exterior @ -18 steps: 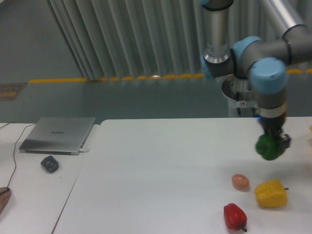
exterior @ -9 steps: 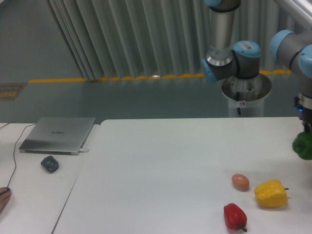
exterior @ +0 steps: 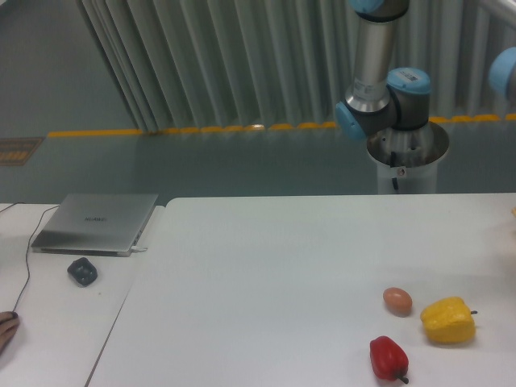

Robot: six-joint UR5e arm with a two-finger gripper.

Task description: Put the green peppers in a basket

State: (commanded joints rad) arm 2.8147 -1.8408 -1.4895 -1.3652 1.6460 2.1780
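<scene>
One flat silver laptop (exterior: 95, 222) lies closed on the left-hand table, a single dark grey lumpy object (exterior: 82, 271) just in front of it; both sit well apart from the produce, likely parked out of the working area. On the white table (exterior: 266, 274), towards the right, there is one small brown egg (exterior: 397, 300), one glossy red pepper (exterior: 388, 357) and one blocky yellow bell pepper (exterior: 447, 319), loosely grouped, probably as distractors. No green pepper shows, and no basket. Only the grey-and-blue arm's (exterior: 379, 72) upper joints appear; the gripper is out of frame, so its jaws cannot be judged.
</scene>
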